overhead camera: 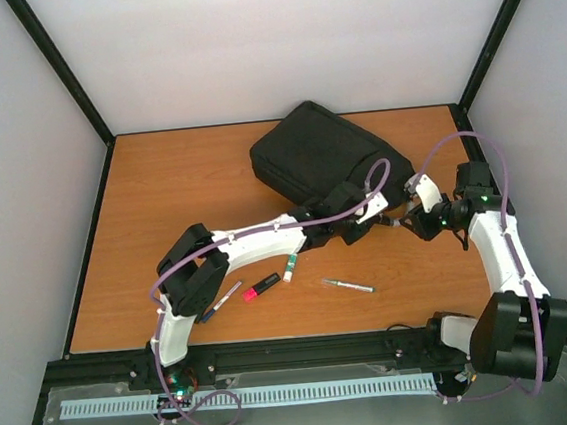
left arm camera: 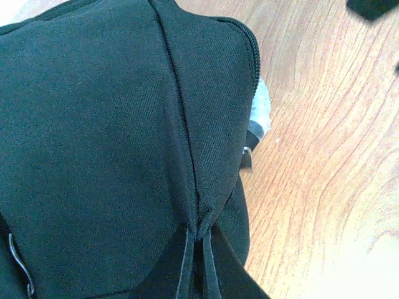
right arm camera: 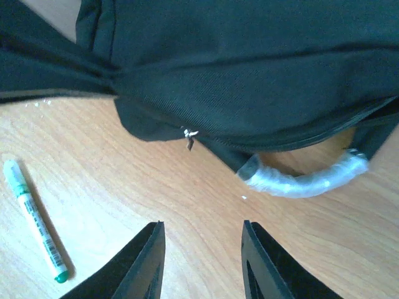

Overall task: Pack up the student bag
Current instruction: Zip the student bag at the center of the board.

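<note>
Left end effector is closed tight, pinching a gathered fold of the student bag. Right end effector stands apart and empty, just below the plastic-wrapped loop handle. The bag lies upper centre on the tabletop. Judged soft, limp and slack under pull; the handle or a seam suits gripping best. Open room lies at left. The green marker lies near the bag's lower edge.
</note>
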Controlling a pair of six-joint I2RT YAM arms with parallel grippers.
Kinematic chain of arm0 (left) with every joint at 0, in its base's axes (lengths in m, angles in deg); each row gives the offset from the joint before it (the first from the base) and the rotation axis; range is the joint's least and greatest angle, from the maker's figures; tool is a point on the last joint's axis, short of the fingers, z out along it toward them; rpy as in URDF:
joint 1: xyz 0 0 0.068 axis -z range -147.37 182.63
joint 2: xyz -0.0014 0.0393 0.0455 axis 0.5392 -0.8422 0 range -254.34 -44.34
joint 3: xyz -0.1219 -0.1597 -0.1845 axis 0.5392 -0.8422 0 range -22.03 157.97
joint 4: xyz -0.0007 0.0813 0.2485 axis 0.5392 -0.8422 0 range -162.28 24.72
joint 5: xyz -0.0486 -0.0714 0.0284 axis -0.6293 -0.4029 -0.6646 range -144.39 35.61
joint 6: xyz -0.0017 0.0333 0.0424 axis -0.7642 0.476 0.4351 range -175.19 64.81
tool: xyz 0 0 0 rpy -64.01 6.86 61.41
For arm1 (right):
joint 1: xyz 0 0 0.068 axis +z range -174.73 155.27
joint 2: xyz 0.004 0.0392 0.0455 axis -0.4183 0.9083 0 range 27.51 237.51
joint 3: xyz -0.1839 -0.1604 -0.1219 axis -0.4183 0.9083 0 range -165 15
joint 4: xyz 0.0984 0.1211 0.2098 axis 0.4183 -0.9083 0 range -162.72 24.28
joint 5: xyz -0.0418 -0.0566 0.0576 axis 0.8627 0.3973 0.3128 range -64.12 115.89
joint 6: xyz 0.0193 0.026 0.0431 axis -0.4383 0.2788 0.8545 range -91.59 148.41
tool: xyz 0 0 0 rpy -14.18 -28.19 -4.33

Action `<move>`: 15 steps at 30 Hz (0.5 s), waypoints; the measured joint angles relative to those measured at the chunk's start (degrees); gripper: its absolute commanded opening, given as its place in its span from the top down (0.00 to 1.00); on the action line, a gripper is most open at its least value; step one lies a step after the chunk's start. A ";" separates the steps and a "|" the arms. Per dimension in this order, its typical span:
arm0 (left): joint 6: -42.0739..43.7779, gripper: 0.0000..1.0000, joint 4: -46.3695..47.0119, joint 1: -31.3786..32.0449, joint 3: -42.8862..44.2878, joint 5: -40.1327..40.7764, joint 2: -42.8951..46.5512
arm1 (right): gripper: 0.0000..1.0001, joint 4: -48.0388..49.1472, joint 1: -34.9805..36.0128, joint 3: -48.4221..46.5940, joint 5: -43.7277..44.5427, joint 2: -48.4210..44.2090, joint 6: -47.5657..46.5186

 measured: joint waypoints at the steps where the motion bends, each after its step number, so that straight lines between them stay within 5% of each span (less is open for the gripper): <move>1: -0.74 0.99 -0.02 -0.28 0.26 -1.03 0.00 | 0.63 -0.11 0.00 0.42 -0.31 0.55 -0.63; 15: -7.30 0.99 -0.28 -2.10 2.36 -7.52 -0.04 | 0.58 4.09 0.22 3.45 -3.87 5.20 -4.13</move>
